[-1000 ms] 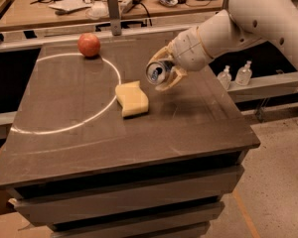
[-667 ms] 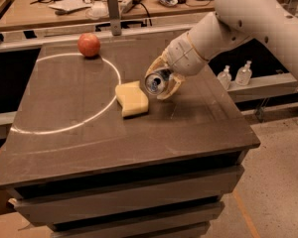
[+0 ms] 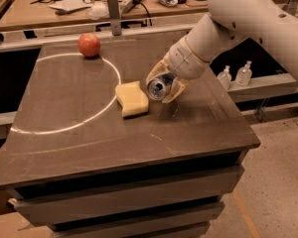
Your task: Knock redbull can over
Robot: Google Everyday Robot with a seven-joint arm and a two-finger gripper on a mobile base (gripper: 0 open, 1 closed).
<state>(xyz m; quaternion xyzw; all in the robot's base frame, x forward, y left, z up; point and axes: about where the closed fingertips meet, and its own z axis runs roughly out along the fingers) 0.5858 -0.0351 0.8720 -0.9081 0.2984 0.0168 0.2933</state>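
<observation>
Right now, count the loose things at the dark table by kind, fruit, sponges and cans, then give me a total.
apple: 1
yellow sponge: 1
redbull can: 1, tilted, with the gripper jaws opening around it, just right of the sponge
Total: 3

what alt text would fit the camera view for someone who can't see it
The gripper releases the redbull can, tilted with its shiny top toward the camera, beside a yellow sponge on a dark table. A red apple sits farther back on a white arc.
</observation>
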